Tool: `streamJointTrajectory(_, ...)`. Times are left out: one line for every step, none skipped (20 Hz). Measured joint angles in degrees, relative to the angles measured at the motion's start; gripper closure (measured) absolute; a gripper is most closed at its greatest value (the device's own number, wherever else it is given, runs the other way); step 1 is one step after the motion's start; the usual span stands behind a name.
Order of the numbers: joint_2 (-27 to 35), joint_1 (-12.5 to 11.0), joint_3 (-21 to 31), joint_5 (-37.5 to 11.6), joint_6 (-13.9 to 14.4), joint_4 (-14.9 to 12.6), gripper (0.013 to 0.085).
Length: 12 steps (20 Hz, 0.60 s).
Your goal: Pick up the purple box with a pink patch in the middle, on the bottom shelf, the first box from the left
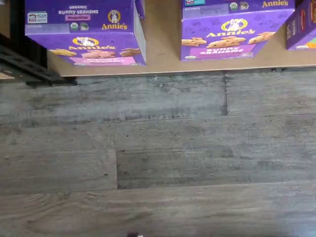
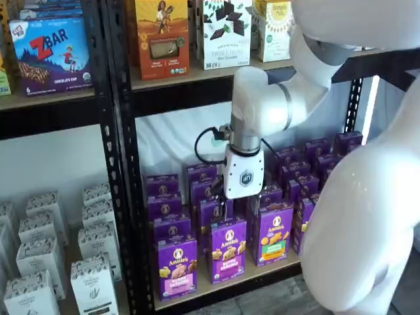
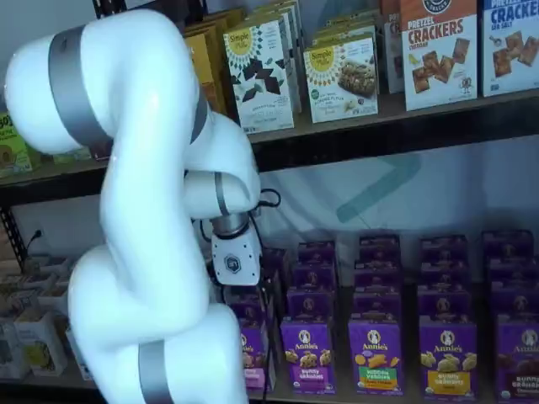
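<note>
The bottom shelf (image 2: pixel 230 283) holds the purple box (image 2: pixel 176 266).

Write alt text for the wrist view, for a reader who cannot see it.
Looking down on grey wood-plank floor in front of the bottom shelf, a light-brown board. On it stand purple Annie's cartons: the purple box with a pink band, a second purple carton with a magenta band, and a sliver of a third. No claw shows.
</note>
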Motion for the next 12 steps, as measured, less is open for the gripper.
streamJointTrajectory(1.12,0.2,-0.21,-0.84,0.62,-0.55,0.013)
streamJointTrajectory(2.21,0.41,-0.48,-1.55,1.14,-0.97,0.013)
streamJointTrajectory(3.3,0.59,-0.77,-2.31,1.24,-0.9,0.013)
streamJointTrajectory(4.41,0.79,-1.08,-3.09,1.15,-0.58,0.013)
streamJointTrajectory(5.63,1.0,-1.49,-3.86,1.0,-0.17,0.013)
streamJointTrajectory(6.97,1.25,-2.02,-4.51,1.12,-0.05,0.013)
streamJointTrajectory(8.0,1.45,-2.49,-4.91,1.24,0.03,0.013)
streamJointTrajectory(9.04,1.65,-3.03,-5.22,1.35,0.13,0.013)
streamJointTrajectory(10.46,1.93,-3.79,-5.66,1.43,0.34,0.013)
streamJointTrajectory(11.47,2.13,-4.36,-5.86,1.8,0.16,0.013)
streamJointTrajectory(12.74,2.39,-5.07,-6.26,2.37,-0.23,0.013)
streamJointTrajectory(14.05,2.64,-5.8,-6.71,3.17,-0.88,0.013)
